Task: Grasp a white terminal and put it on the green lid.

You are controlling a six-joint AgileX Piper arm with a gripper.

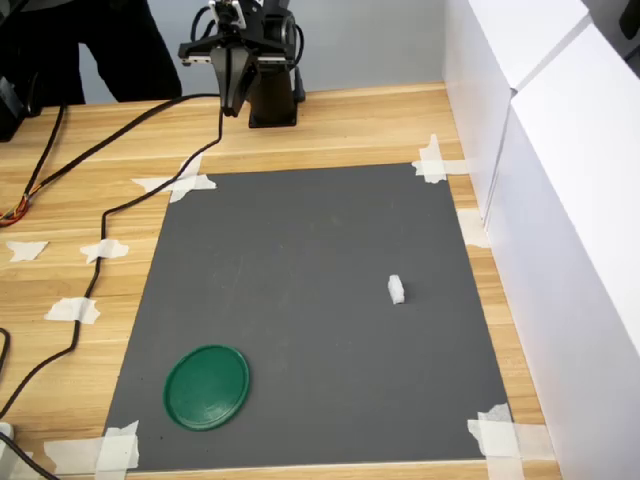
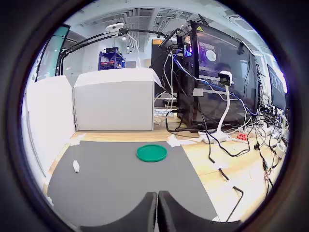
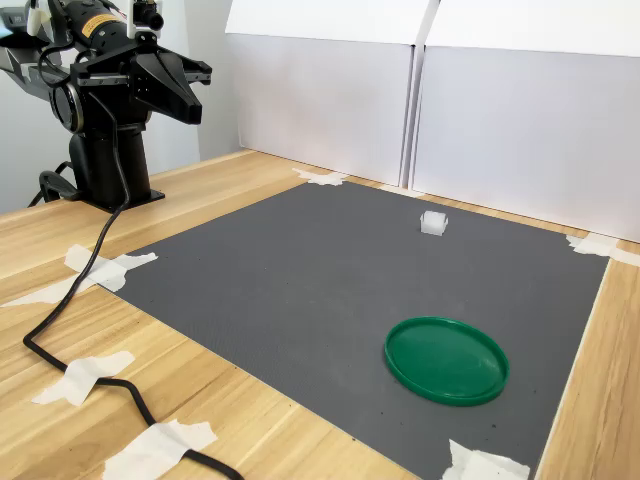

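My gripper (image 1: 232, 104) (jaws pressed together) must spread, or I'll knock the tiny white terminal (image 1: 396, 290) away from the green lid (image 1: 207, 386).

On my dark grey rectangular mat (image 1: 300, 300), the flat round green plastic lid (image 1: 207, 386) lies near its front-left corner in the first exterior view; the tiny white plastic terminal block (image 1: 396, 290) lies well apart, right and farther back.
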